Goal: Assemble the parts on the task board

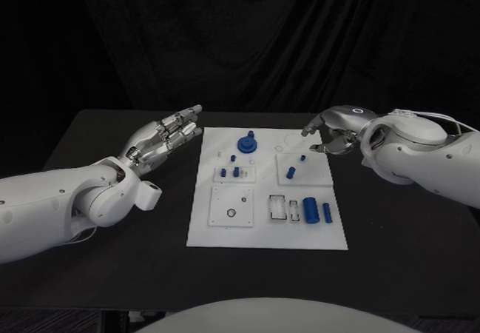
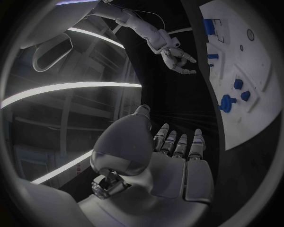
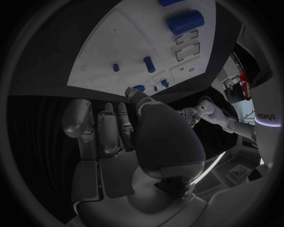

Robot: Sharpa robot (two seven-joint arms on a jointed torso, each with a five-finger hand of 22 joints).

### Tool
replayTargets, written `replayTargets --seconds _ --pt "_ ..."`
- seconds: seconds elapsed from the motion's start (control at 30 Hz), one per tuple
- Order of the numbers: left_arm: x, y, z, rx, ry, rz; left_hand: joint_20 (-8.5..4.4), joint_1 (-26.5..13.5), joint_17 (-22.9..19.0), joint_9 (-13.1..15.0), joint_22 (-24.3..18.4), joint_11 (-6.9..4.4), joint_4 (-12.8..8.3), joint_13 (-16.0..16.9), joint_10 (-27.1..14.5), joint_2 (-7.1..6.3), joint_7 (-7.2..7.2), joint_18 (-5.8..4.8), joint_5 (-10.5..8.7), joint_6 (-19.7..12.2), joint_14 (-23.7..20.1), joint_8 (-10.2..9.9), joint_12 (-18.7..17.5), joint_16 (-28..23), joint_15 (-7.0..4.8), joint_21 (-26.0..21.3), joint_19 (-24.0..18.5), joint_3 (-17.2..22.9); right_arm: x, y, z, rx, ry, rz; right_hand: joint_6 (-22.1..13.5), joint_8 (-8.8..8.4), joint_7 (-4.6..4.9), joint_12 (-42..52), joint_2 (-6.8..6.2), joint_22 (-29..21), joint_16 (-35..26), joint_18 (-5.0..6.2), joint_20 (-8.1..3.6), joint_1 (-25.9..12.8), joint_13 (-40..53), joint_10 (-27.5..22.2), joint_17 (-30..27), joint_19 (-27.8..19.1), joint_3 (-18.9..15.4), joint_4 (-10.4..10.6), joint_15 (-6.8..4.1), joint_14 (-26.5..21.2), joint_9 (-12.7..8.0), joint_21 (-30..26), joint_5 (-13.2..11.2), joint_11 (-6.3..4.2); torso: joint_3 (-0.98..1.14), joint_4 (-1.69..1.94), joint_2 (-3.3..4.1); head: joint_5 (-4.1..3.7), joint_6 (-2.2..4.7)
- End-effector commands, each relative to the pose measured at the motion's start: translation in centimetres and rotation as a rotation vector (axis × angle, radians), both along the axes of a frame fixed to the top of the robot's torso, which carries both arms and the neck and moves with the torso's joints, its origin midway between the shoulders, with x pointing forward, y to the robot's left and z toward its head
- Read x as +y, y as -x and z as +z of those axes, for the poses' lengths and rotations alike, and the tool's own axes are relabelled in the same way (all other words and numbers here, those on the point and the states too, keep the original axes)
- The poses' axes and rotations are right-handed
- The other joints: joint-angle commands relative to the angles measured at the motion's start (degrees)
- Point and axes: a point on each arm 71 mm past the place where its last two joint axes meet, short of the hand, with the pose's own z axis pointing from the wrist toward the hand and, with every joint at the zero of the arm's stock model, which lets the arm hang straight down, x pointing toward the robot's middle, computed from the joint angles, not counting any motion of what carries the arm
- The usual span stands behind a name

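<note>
On the task board blue parts sit in recesses; left hand and right hand hover empty, fingers apart.

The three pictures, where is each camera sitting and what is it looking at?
Head view: sits on the robot's head, looks down at the black table and white task board; both arms show, with left hand and right hand.
Left wrist view: sits behind the left hand, faces across the board's edge toward the right hand.
Right wrist view: sits behind the right hand, faces the board.
All three share the board and its blue parts.
</note>
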Motion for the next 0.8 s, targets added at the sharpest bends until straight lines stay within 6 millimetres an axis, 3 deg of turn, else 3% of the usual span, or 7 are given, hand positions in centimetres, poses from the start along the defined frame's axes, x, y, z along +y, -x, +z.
replayTargets --seconds 0.03,0.1,0.3,0.37,0.4,0.57,0.8 --pt "-0.2 0.6 1.1 -0.099 0.145 -0.040 1.10 2.33 -0.05 0.01 -0.33 0.78 -0.20 -0.01 -0.05 0.53 0.34 1.46 0.20 0.52 0.10 -0.19 -0.14 -0.20 0.90 -0.14 0.18 -0.77 0.3 -0.1 -0.2 -0.056 0.007 0.047 0.81 0.36 0.12 0.62 0.01 8.28 0.69 -0.69 -0.09 -0.85 -0.69 1.44 0.42 0.82 -0.59 0.47 -0.03 1.41 -0.29 1.21 -0.02 0.06 -1.42 1.19 -0.23 -1.15 -0.01" --pt "-0.3 0.7 1.0 -0.091 0.148 -0.046 1.66 3.85 -0.05 0.13 -0.56 0.92 -0.40 0.01 -0.02 0.85 1.47 1.63 0.21 1.62 0.10 -0.03 0.01 -0.20 1.35 -0.10 0.27 -1.15 0.6 -0.4 -0.6 -0.059 0.006 0.057 1.19 0.45 0.29 0.94 0.16 8.36 0.98 -0.75 -0.07 -1.01 -1.18 2.42 0.51 0.99 -0.81 0.76 -0.04 1.51 -0.47 1.57 -0.01 0.04 -1.72 1.22 -0.28 -1.36 -0.01" --pt "-0.5 0.8 0.7 -0.072 0.155 -0.065 2.59 5.95 -0.05 0.12 -0.84 1.30 -0.84 -0.01 -0.19 1.20 1.86 1.63 0.22 1.66 0.10 -0.06 0.11 -0.20 2.48 -0.04 0.43 -1.55 1.0 -0.6 -1.7 -0.049 0.010 0.065 2.50 0.86 0.52 1.25 0.24 8.45 1.15 -0.81 -0.11 -1.21 -2.12 4.02 0.33 1.20 -1.16 1.19 -0.10 1.53 -0.68 2.05 0.00 -0.06 -2.67 1.12 -0.45 -1.83 -0.01" --pt "-0.6 0.8 0.6 -0.069 0.155 -0.067 2.71 6.21 -0.05 0.13 -0.80 1.39 -0.89 0.00 -0.13 1.26 1.88 1.63 0.22 1.77 0.10 -0.04 0.16 -0.20 2.58 -0.02 0.47 -1.60 0.9 -0.6 -2.0 -0.040 0.014 0.063 2.72 0.92 0.55 1.29 0.25 8.40 0.99 -0.77 -0.11 -1.22 -2.26 4.24 0.10 1.14 -1.19 1.24 -0.10 1.45 -0.71 1.87 0.01 -0.06 -2.77 1.05 -0.47 -1.85 -0.01" --pt "-0.6 0.8 0.6 -0.069 0.155 -0.068 2.95 6.91 -0.05 0.15 -0.98 1.50 -0.92 0.02 -0.15 1.32 1.90 1.64 4.28 1.70 0.10 -0.03 0.17 -0.20 2.76 -0.03 0.57 -1.45 0.9 -0.6 -2.1 -0.037 0.015 0.062 2.96 1.00 0.63 1.31 0.27 8.38 0.97 -0.76 -0.12 -1.21 -2.38 4.41 0.03 1.11 -1.20 1.27 -0.10 1.42 -0.73 1.81 0.01 -0.06 -2.77 1.05 -0.47 -1.87 -0.01" --pt "-0.6 0.8 0.5 -0.065 0.158 -0.073 3.23 7.23 -0.02 0.16 -0.80 1.88 -0.88 0.03 -0.05 1.23 1.78 1.67 4.84 1.88 0.17 -0.02 0.28 -0.17 3.01 0.03 0.71 -1.71 0.6 -0.6 -2.8 -0.018 0.025 0.053 4.53 1.50 0.93 1.23 0.33 8.40 1.04 -0.79 -0.10 -0.83 -3.18 5.06 -0.13 1.13 -1.17 1.24 -0.08 1.37 -0.81 1.96 0.04 -0.05 -3.16 1.47 -0.63 -2.81 -0.01" --pt "-0.7 0.9 0.4 -0.057 0.161 -0.083 3.75 7.87 0.00 0.19 -0.99 2.33 -1.10 0.02 -0.09 0.94 2.53 1.73 5.49 2.12 0.22 0.01 0.36 -0.16 3.26 0.07 0.88 -2.08 0.0 -0.7 -3.5 -0.013 0.029 0.037 5.26 1.62 0.93 1.38 0.38 8.76 1.59 -1.05 -0.11 -0.31 -3.71 6.11 0.29 1.61 -0.99 0.94 -0.09 1.60 -0.93 3.39 0.04 -0.08 -3.15 1.62 -0.63 -3.32 -0.01"
